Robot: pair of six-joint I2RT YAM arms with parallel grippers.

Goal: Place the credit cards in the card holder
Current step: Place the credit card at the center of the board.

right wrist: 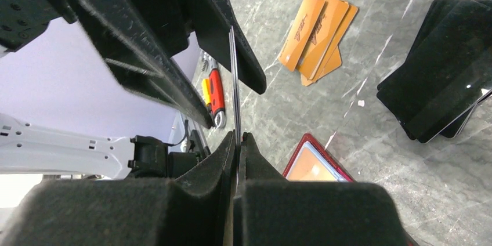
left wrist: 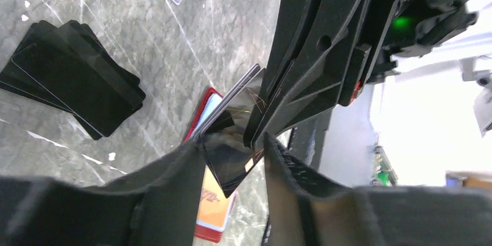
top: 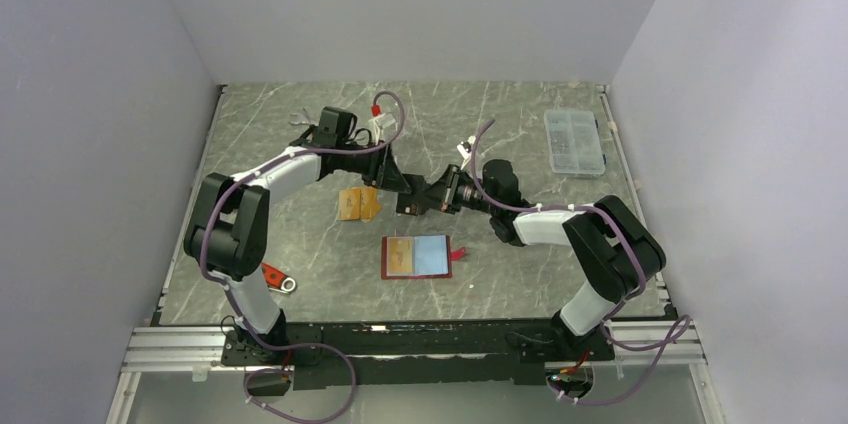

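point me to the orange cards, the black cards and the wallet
orange cards (right wrist: pixel 316 34), right wrist view, middle of the fanned pile
black cards (left wrist: pixel 72 80), left wrist view, face of the top card
wallet (top: pixel 432 256), top view, its bluish clear sleeve

Grey marble table (top: pixel 300 144), card holder (top: pixel 417 257), orange cards (top: pixel 358 204), black cards (right wrist: pixel 447 66), clear box (top: pixel 574 142)
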